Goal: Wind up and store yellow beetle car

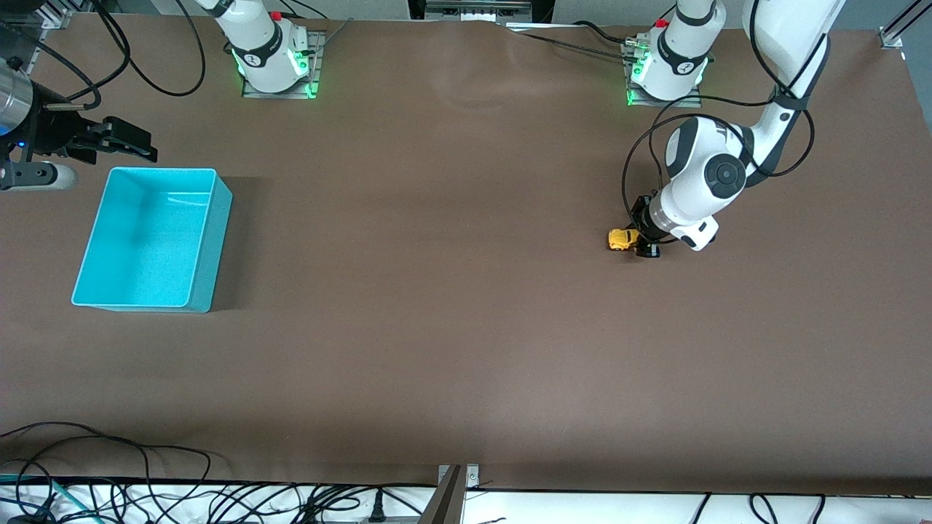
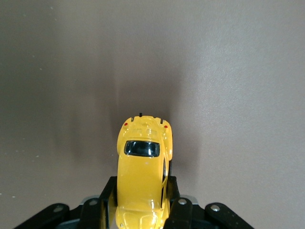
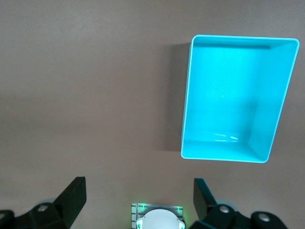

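Observation:
The yellow beetle car (image 1: pixel 621 239) (image 2: pixel 143 176) is a tiny rounded toy with a dark window. It sits low at the brown table toward the left arm's end. My left gripper (image 1: pixel 635 241) (image 2: pixel 141 202) is shut on the car's sides, one black finger (image 2: pixel 174 200) on each flank. Whether the wheels touch the table I cannot tell. My right gripper (image 1: pixel 135 142) (image 3: pixel 140 198) waits open and empty in the air, just past the teal bin's edge nearest the robot bases.
The teal bin (image 1: pixel 207 240) (image 3: pixel 188 95) stands open toward the right arm's end of the table. Both arm bases (image 1: pixel 273 54) sit along the table's edge farthest from the front camera. Loose cables (image 1: pixel 109 487) lie below the edge nearest that camera.

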Controlling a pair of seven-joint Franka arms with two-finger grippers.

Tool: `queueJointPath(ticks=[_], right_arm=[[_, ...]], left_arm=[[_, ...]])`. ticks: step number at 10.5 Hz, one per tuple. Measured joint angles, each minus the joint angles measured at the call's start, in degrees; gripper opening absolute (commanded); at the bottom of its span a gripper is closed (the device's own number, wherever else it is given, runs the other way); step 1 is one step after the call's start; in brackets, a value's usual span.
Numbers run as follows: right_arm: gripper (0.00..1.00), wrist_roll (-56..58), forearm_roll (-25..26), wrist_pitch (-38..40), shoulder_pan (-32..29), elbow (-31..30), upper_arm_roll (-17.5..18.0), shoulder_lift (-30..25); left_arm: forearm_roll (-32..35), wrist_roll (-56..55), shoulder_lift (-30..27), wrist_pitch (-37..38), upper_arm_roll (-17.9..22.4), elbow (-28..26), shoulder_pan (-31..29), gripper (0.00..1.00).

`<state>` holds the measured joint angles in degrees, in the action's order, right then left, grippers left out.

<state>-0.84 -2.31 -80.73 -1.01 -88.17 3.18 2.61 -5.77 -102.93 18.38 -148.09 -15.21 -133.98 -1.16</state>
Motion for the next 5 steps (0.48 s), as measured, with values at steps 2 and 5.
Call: queueJointPath(ticks=[2, 5], right_arm=[[1.00, 0.00, 0.00, 0.00, 0.00, 0.00, 0.00, 0.09], [1.00, 0.00, 0.00, 0.00, 0.00, 0.00, 0.00, 0.10]], left_arm=[[0.00, 0.00, 1.17, -0.01, 0.00, 0.85, 0.00, 0.00], [1.01, 0.07, 2.05, 0.05, 0.12, 1.06, -0.21, 0.00]])
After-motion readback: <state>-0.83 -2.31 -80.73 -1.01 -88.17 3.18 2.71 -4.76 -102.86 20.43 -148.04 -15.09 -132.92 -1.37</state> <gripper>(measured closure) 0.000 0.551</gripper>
